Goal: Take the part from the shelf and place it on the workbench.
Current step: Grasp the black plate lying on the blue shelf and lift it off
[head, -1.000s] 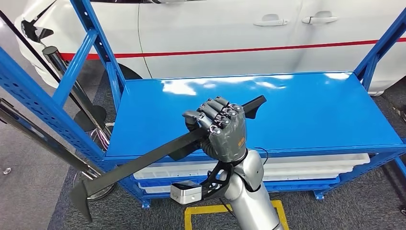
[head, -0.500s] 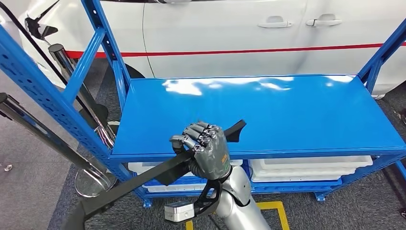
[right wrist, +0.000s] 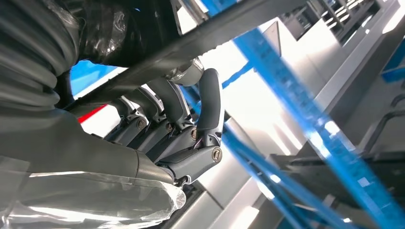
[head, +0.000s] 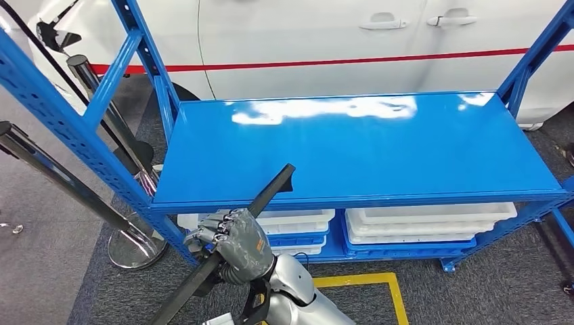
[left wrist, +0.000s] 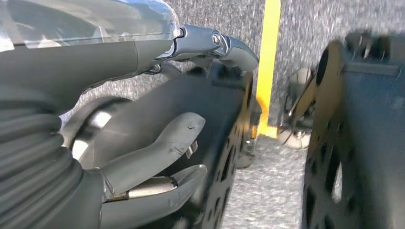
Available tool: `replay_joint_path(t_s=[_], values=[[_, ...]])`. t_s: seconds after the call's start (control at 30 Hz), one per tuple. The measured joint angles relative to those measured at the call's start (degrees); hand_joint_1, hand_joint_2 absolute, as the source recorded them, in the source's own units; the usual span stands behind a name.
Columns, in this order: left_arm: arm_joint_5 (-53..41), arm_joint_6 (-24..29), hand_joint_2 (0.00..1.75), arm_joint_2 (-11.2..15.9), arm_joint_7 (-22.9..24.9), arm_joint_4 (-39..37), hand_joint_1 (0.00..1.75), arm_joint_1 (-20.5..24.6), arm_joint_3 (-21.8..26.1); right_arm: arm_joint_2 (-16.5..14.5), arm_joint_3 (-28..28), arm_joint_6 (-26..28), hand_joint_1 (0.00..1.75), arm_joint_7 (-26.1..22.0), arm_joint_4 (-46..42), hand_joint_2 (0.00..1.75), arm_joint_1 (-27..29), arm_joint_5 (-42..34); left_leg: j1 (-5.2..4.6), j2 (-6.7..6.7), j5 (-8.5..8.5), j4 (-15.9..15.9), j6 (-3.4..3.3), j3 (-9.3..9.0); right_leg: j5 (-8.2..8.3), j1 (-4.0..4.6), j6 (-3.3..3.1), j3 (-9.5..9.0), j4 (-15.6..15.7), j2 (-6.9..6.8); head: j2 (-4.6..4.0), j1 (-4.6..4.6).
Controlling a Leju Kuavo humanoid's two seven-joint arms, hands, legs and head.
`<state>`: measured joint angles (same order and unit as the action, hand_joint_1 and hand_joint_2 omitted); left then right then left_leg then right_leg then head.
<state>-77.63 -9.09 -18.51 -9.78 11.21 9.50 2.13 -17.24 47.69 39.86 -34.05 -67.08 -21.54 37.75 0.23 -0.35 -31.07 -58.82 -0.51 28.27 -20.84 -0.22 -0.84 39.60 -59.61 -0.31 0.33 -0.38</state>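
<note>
Since a second ago the right robot hand [head: 233, 244] has drawn back from over the blue shelf [head: 359, 145] and dropped below its front edge, carrying the part [head: 227, 244] with it; the long black bar that lay across the shelf board now stands steeply tilted, its upper tip [head: 284, 175] just overlapping the front lip of the shelf and its lower end running out of the bottom of the head view. Right robot hand fingers [right wrist: 210, 102] are clenched around the bar (the right wrist view shows them wrapped over the dark strip [right wrist: 200, 43], with blue shelf uprights blurred behind); the silver forearm [head: 294, 298] rises from the lower edge beneath it. In the left wrist view the left robot hand [left wrist: 157, 157] hangs with its fingers curled loosely and nothing in them, above grey carpet [left wrist: 277, 186] and a yellow floor line [left wrist: 267, 57]. Below the shelf board sit white trays [head: 423, 223] on a lower level; a yellow marking [head: 365, 281] lies on the carpet in front; a chrome post [head: 108, 128] with a round base stands left of the shelf frame, and a white car [head: 325, 40] with a red stripe stands behind.
</note>
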Motion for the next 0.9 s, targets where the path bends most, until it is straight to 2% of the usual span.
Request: replay_joint_path(t_s=[0.03,0.1,0.13,0.17,0.2,0.27,0.3,0.33,0.37,0.4,0.43,0.5,0.53,0.6,0.63,0.67,0.7,0.73,0.77,0.8,0.83,0.87,0.9], values=[[0.0,-0.03,1.75,0.0,-0.01,0.0,0.0,-0.03,-0.01,-0.01,0.32,0.03,1.75,0.03,0.18,1.75,-0.16,-0.01,-0.2,-0.03,0.22,1.04,-0.18,-0.35,0.45,-0.02,0.37,0.07,0.11,-0.03,0.0,0.0],[0.0,-0.09,1.75,-0.01,-0.02,0.0,0.0,-0.14,0.0,-0.01,0.76,0.03,1.75,0.08,0.55,1.75,-0.39,-0.11,-0.44,-0.1,1.17,1.01,-0.69,0.18,1.46,-0.09,1.15,0.08,0.56,-0.06,0.0,0.0],[0.0,-0.1,1.75,-0.02,-0.02,-0.01,0.0,-0.18,-0.01,0.01,0.88,0.03,1.75,0.13,0.71,1.75,-0.44,-0.18,-0.35,-0.01,1.82,1.19,-1.0,0.47,1.58,-0.17,1.45,0.2,0.62,-0.01,0.0,0.0],[-0.01,-0.1,1.75,-0.03,-0.02,-0.02,0.0,-0.21,-0.01,0.02,0.96,0.04,1.75,0.16,0.84,1.75,-0.47,-0.25,-0.26,0.09,2.57,1.41,-1.32,0.8,0.74,-0.23,1.7,0.64,0.11,0.07,0.0,0.02],[-0.02,-0.1,1.75,-0.04,-0.02,-0.03,0.0,-0.22,-0.01,0.04,1.04,0.04,1.75,0.21,0.94,1.75,-0.51,-0.3,-0.15,0.22,3.36,1.64,-1.61,1.3,-1.15,-0.28,1.91,1.4,-1.39,0.16,0.0,0.03],[-0.08,-0.07,1.75,-0.05,-0.05,-0.04,0.0,-0.23,-0.01,0.08,1.28,0.05,1.75,0.3,1.16,1.75,-0.56,-0.33,-0.17,0.46,4.69,1.67,-2.04,2.75,-7.11,-0.43,2.14,3.41,-7.59,0.25,0.0,0.03],[-0.11,-0.03,1.75,-0.05,-0.1,-0.04,0.0,-0.23,-0.01,0.11,1.44,0.05,1.75,0.36,1.29,1.75,-0.57,-0.33,-0.21,0.54,5.3,1.63,-2.14,3.65,-9.21,-0.45,2.25,3.98,-10.96,0.25,0.0,0.03],[-0.16,0.01,1.75,-0.05,-0.14,-0.04,0.0,-0.23,-0.01,0.15,1.56,0.05,1.75,0.42,1.44,1.75,-0.57,-0.32,-0.26,0.6,5.91,1.57,-2.17,4.57,-10.05,-0.46,2.32,3.92,-13.32,0.25,0.0,0.04],[-0.21,0.06,1.75,-0.05,-0.21,-0.03,0.0,-0.21,-0.01,0.19,1.69,0.05,1.75,0.47,1.6,1.75,-0.58,-0.31,-0.28,0.61,6.51,1.46,-2.12,5.52,-9.6,-0.46,2.34,2.96,-13.94,0.24,0.0,0.03],[-0.26,0.09,1.75,-0.05,-0.29,-0.03,0.0,-0.18,-0.01,0.22,1.78,0.04,1.75,0.5,1.72,1.75,-0.59,-0.28,-0.28,0.59,7.08,1.29,-2.02,6.47,-8.43,-0.46,2.29,1.0,-12.64,0.24,0.0,0.04],[-0.31,0.11,1.75,-0.08,-0.37,-0.02,0.0,-0.11,-0.01,0.23,1.87,0.04,1.75,0.55,1.81,1.75,-0.62,-0.24,-0.27,0.56,7.61,1.01,-1.86,7.33,-7.56,-0.46,2.14,-1.9,-9.62,0.24,0.0,0.03],[-0.4,0.11,1.75,-0.14,-0.49,-0.01,0.0,0.06,-0.01,0.22,2.08,0.06,1.75,0.66,1.86,1.75,-0.73,0.01,-0.35,0.49,8.43,0.48,-1.32,8.63,-7.81,-0.22,1.67,-7.39,-2.74,0.28,0.0,0.0],[-0.47,0.05,1.75,-0.17,-0.51,-0.01,0.0,0.14,-0.01,0.21,2.17,0.09,1.75,0.69,1.86,1.75,-0.78,0.28,-0.37,0.5,8.75,0.28,-0.98,8.88,-8.36,-0.09,1.4,-8.87,-0.55,0.31,0.0,0.0],[-0.67,-0.23,1.75,-0.18,-0.48,0.0,0.0,0.2,-0.01,0.19,2.26,0.13,1.75,0.61,1.85,1.75,-0.82,1.24,-0.31,0.56,9.41,0.29,-0.25,8.96,-8.3,0.14,0.7,-9.08,0.47,0.33,0.0,-0.02],[-0.79,-0.44,1.75,-0.16,-0.46,-0.01,0.0,0.21,-0.01,0.19,2.22,0.15,1.75,0.57,1.8,1.75,-0.82,1.94,-0.17,0.54,9.37,0.09,0.06,9.07,-7.88,0.11,0.26,-8.89,0.68,0.23,0.0,0.02],[-0.89,-0.69,1.75,-0.15,-0.48,-0.01,0.0,0.22,-0.01,0.13,2.06,0.15,1.75,0.71,1.58,1.75,-0.83,2.77,-0.06,0.5,8.49,-0.59,0.37,9.45,-7.34,0.09,-0.22,-8.54,0.82,0.12,0.0,-0.02],[-1.02,-0.98,1.75,-0.14,-0.53,-0.02,0.0,0.27,-0.03,0.04,1.74,0.16,1.75,1.15,1.14,1.75,-0.98,3.59,0.09,0.45,6.55,-2.3,0.66,10.11,-6.7,0.01,-0.66,-8.0,0.96,-0.01,0.0,-0.04],[-1.17,-1.28,1.75,-0.14,-0.62,-0.02,0.0,0.36,-0.07,-0.13,1.25,0.16,1.75,1.9,0.56,1.75,-1.35,4.22,0.25,0.42,3.84,-4.98,0.9,10.96,-6.08,-0.03,-0.99,-7.33,1.0,-0.13,0.0,-0.08],[-1.36,-1.6,1.75,-0.14,-0.75,-0.02,0.0,0.46,-0.14,-0.4,0.59,0.16,1.75,3.07,-0.14,1.75,-2.05,4.59,0.34,0.41,0.92,-8.48,1.14,11.89,-5.45,0.01,-1.19,-6.51,0.98,-0.14,0.0,-0.12],[-1.56,-1.89,1.75,-0.14,-0.88,-0.02,0.0,0.57,-0.23,-0.7,-0.08,0.16,1.75,4.4,-0.74,1.75,-3.09,4.65,0.44,0.42,-1.25,-11.97,1.34,12.54,-4.8,0.05,-1.28,-5.66,0.93,-0.17,0.0,-0.12],[-1.79,-2.16,1.75,-0.14,-0.98,-0.02,0.0,0.64,-0.34,-1.01,-0.75,0.16,1.75,5.87,-1.2,1.75,-4.46,4.45,0.5,0.42,-2.1,-14.43,1.47,12.6,-4.14,0.09,-1.26,-4.79,0.89,-0.17,0.0,-0.12],[-2.01,-2.45,1.75,-0.14,-1.04,-0.02,0.0,0.69,-0.45,-1.24,-1.41,0.16,1.75,7.2,-1.56,1.75,-6.05,4.12,0.53,0.43,-1.8,-15.4,1.54,11.93,-3.46,0.1,-1.2,-3.89,0.84,-0.17,0.0,-0.12],[-2.24,-2.74,1.75,-0.14,-1.06,-0.02,0.0,0.71,-0.57,-1.4,-2.02,0.16,1.75,8.24,-1.87,1.75,-7.69,3.72,0.53,0.43,-0.49,-14.24,1.52,10.24,-2.78,0.09,-1.08,-3.01,0.79,-0.16,0.0,-0.13]])
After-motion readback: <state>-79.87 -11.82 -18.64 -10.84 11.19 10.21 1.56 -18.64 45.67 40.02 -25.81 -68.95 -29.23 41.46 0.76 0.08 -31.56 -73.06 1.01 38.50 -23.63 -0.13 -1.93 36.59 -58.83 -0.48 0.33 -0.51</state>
